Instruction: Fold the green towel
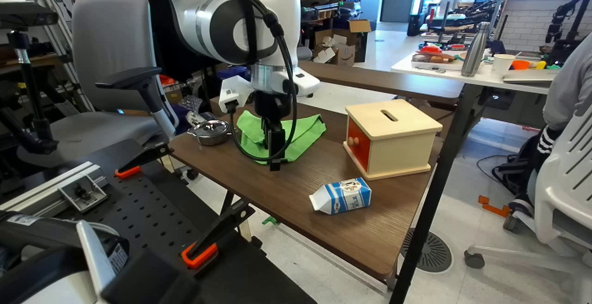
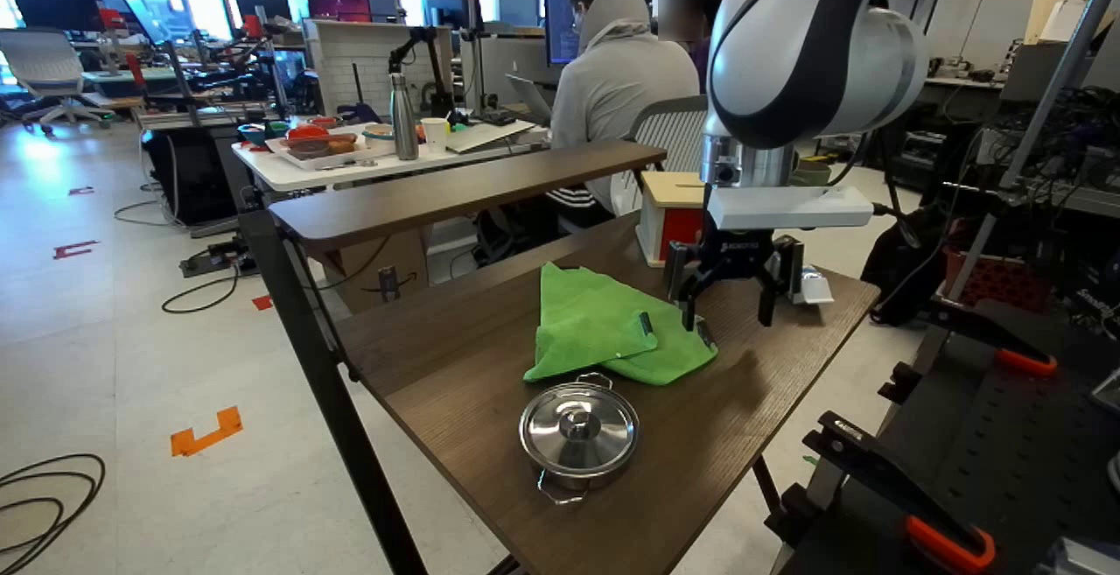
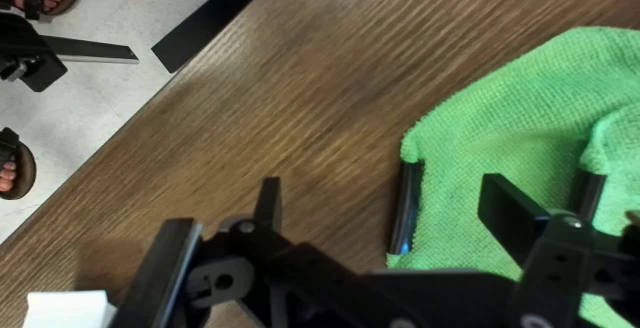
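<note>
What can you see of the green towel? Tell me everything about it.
The green towel is a bright, plain cloth with a nubbly, soft-looking weave. It lies on the brown table, partly folded over itself, so that two layers overlap unevenly. A short, shiny black piece shows at the edge of each layer. The lidded pot stands close by; whether they touch is hard to tell. The open gripper hangs partly over the towel, apparently not touching it.
</note>
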Robot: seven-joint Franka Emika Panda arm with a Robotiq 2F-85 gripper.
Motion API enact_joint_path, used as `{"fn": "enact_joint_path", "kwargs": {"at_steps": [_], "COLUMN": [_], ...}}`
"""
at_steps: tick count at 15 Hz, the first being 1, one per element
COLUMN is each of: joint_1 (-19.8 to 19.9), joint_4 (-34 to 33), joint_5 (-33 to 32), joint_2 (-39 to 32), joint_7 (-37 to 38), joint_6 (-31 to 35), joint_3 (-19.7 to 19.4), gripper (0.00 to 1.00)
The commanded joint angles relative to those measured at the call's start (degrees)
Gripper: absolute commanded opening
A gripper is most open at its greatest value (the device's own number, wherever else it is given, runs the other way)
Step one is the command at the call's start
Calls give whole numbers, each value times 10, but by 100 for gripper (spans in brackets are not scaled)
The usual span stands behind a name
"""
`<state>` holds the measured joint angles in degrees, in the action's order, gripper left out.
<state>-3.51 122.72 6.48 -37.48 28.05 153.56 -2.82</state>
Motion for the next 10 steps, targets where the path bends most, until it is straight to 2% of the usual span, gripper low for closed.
{"fn": "enact_joint_path", "kwargs": {"at_steps": [1,2,3,4,10], "joint_1": [-12,-13,-13,-14,-14], "joint_4": [-24,-28,-32,-35,-44], "joint_5": [21,21,21,20,22], "joint_2": [-27,-31,-35,-38,-41], "joint_7": [-1,-1,-2,-2,-2], "joint_6": [14,15,12,12,14], "joint_3": [-7,-8,-8,-9,-10], "gripper": [100,100,75,74,27]}}
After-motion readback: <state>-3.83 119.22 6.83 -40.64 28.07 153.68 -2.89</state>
